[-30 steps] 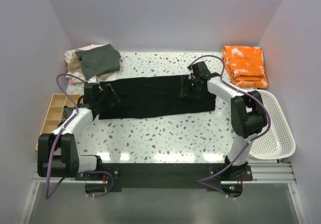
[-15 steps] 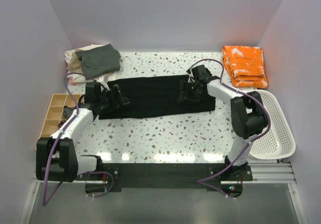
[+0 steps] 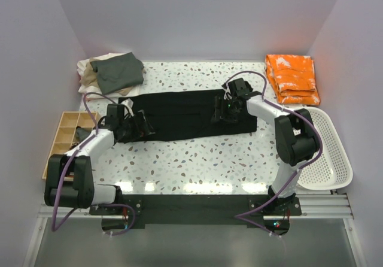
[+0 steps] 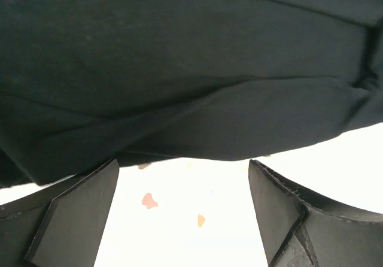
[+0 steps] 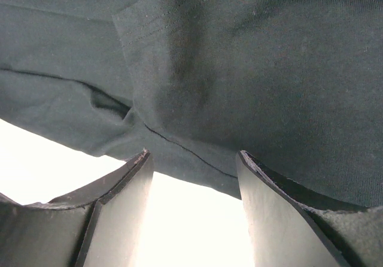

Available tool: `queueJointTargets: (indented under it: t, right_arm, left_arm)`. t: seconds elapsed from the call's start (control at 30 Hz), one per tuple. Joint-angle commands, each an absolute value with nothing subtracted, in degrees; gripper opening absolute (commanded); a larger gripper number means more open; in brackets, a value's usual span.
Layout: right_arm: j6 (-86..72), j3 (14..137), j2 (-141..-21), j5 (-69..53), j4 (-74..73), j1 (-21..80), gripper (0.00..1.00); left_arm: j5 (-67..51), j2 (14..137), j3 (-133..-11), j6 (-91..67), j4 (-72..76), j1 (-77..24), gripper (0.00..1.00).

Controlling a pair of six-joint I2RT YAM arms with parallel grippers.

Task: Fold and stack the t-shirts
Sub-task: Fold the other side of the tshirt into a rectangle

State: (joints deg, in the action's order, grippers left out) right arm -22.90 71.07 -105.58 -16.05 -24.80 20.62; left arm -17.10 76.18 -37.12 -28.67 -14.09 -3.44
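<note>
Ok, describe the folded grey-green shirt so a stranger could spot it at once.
Start at the speckled table and go to its far left corner, where a pile of folded shirts sits. The grey-green shirt lies on top of that pile, darker than the tan shirt and cream shirt under it, and folded compact, unlike the black shirt stretched across the middle.

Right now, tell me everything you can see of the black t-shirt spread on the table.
The plain black cloth t-shirt lies flat on the speckled white table, folded lengthwise into a long band running left to right, softly creased, a stitched hem showing. The open left tool and open right tool sit at its two ends, neither gripping.
</note>
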Motion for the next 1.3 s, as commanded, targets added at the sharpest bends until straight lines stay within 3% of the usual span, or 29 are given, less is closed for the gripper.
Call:
queueJointTargets:
  t: [0.0, 0.63, 1.27]
  right_arm:
    - [-22.76, 71.37, -104.06, -17.14, -23.64, 20.92, 0.62]
    - [-21.88, 69.87, -109.77, -15.12, -22.24, 20.83, 0.61]
    - [-22.85, 66.80, -109.43, -1.67, -25.66, 20.92, 0.62]
  left_arm:
    - [-12.66, 79.71, -39.99, -26.54, -11.08, -3.69, 0.95]
    - [-4.84, 83.49, -44.82, -26.72, -5.98, -3.43, 0.98]
    - [18.27, 82.97, -39.55, -30.32, -19.07, -3.34, 1.00]
